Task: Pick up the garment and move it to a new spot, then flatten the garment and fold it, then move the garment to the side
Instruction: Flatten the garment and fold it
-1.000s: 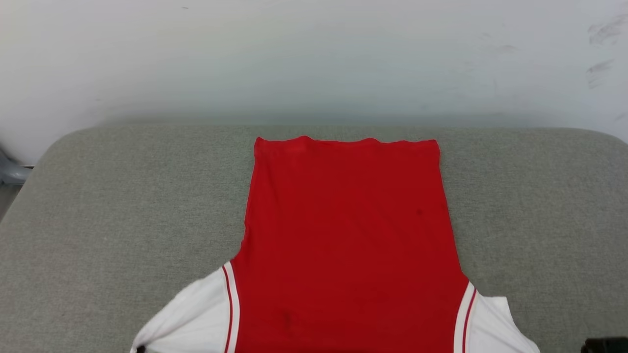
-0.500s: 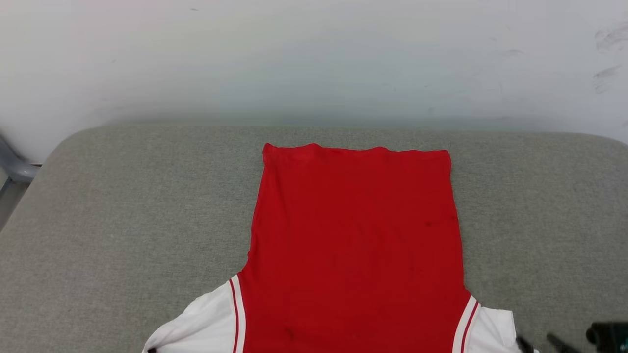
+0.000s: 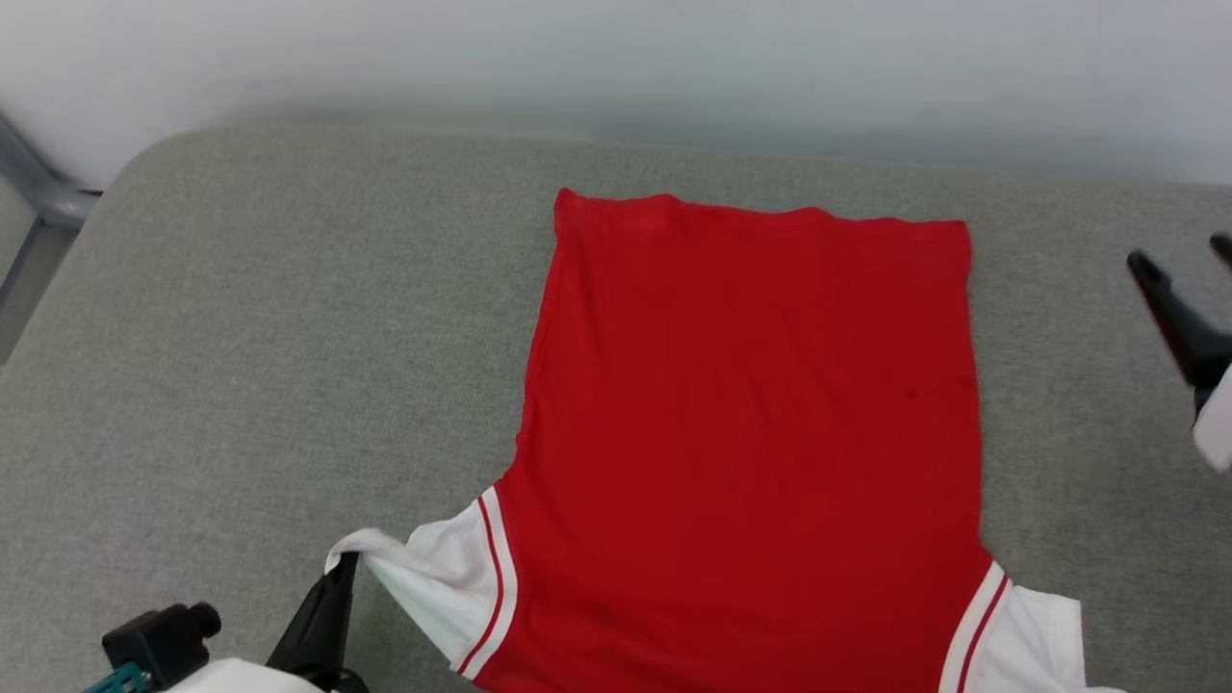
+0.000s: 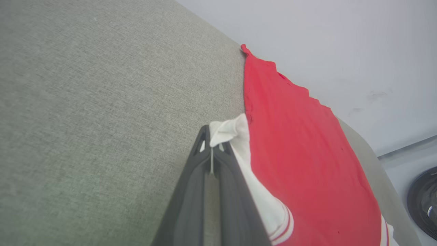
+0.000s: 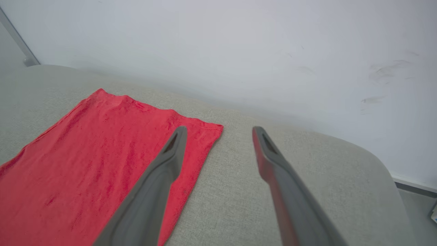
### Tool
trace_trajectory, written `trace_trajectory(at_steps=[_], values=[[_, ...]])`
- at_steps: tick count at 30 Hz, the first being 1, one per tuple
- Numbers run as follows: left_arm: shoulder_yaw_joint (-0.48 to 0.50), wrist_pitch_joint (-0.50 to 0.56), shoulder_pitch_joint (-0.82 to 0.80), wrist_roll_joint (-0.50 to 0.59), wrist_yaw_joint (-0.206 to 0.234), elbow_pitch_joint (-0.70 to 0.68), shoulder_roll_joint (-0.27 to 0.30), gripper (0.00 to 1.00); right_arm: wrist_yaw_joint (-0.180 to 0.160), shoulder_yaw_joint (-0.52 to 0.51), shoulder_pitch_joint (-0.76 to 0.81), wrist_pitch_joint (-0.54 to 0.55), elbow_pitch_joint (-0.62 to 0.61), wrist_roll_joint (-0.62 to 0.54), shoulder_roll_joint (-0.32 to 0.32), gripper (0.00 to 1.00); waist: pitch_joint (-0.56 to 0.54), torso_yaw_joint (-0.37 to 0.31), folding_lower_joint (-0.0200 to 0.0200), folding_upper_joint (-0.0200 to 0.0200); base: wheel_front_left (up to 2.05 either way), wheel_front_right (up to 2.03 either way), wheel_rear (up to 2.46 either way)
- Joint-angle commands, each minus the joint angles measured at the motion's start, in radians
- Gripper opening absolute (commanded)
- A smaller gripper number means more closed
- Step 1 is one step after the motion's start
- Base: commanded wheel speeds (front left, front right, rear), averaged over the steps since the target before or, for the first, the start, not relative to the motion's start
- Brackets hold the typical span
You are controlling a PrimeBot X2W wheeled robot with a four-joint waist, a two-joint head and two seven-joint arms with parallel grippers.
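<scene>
The garment lies spread flat on the grey cushioned surface, red body toward the wall and white sleeves with red-white trim toward me. At the lower left my left gripper is shut on the tip of the white left sleeve, lifting it slightly off the fabric. The right gripper hovers open at the right edge, above bare cushion beside the garment's far right corner; nothing sits between its fingers. The garment's lettering is hidden.
A white wall runs behind the cushion's far edge. A grey metal frame stands at the far left corner. A dark round object sits on the floor beyond the cushion's right end.
The head camera has tilted down. The right gripper has opened, let go of the right sleeve and risen toward the garment's far right corner. The left gripper still pinches the left sleeve.
</scene>
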Motion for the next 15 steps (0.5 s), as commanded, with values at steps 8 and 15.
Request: trace_trajectory(at_steps=[8, 15], values=[[-0.037, -0.005, -0.15, 0.062, -0.044, -0.004, -0.059, 0.0, -0.001, 0.056, -0.382, 0.333, 0.138, -0.025, -0.063, 1.0, 0.226, 0.139, -0.0001, 0.0, 0.0, 0.0, 0.0], [-0.049, -0.007, -0.227, 0.105, -0.082, 0.013, -0.112, 0.0, -0.001, 0.107, -0.587, 0.667, 0.256, -0.037, -0.092, 1.0, 0.345, 0.2, -0.0001, 0.0, 0.0, 0.0, 0.0]])
